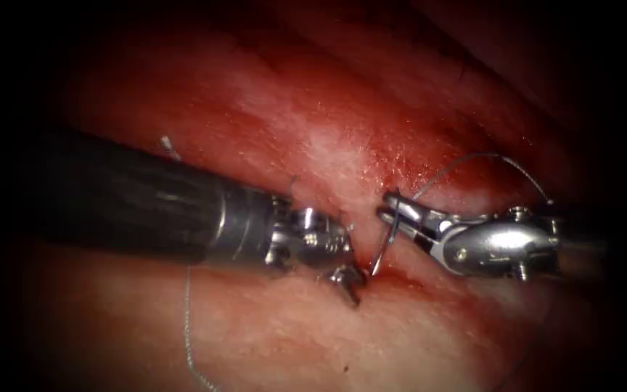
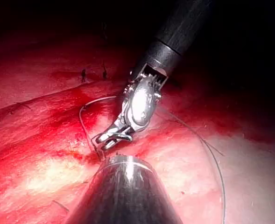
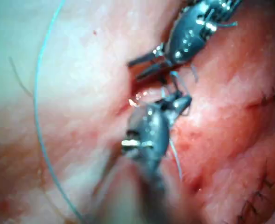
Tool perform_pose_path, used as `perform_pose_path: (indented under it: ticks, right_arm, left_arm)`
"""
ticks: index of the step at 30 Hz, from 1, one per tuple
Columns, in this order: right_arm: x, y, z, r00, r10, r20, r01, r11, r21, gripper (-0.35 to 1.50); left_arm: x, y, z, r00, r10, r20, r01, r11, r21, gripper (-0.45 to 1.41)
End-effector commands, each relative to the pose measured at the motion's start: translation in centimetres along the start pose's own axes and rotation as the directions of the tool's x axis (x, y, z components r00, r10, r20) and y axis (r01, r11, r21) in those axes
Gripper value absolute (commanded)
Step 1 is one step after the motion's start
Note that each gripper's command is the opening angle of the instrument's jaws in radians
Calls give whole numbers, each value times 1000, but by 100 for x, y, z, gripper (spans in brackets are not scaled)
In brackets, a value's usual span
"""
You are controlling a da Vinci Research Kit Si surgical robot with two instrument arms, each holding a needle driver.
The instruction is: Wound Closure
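Tissue point(image 1: 313, 145) lies wet with red fluid point(image 1: 393, 156), and the cut point(image 1: 361, 261) runs down between the two tools. The right tool point(image 1: 390, 207) reaches in with its jaws clamped on the needle point(image 1: 386, 243), gripping it near the upper part of its curve; the needle hangs down from those jaws, its lower end at the cut's edge, and I cannot tell whether the tip is in the tissue. The left tool point(image 1: 350, 279) sits just across the cut from the right tool's tip, its jaws apart and pressed down against the tissue at the cut's left lip, holding nothing I can make out. Thread point(image 1: 473, 158) arcs up and over behind the right tool's jaws. More thread trails below the left tool's shaft.
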Motion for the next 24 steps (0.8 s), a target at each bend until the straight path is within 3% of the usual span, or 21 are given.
perform_pose_path:
  ticks: [1, 10, 24]
  right_arm:
    - [-2, -6, 6, 1000, 2, -3, -2, 1000, 1, -35]
    - [-1, -5, 6, 1000, 9, -2, -9, 1000, 1, -35]
    - [-1, -3, 7, 992, 130, -8, -130, 991, -12, -35]
  left_arm:
    - [3, 2, 12, 1000, 2, -3, -2, 1000, 1, 29]
    - [-15, 12, 41, 999, 6, -34, -5, 1000, 19, 27]
    - [-24, 27, 30, 991, 25, -129, -12, 994, 106, 20]
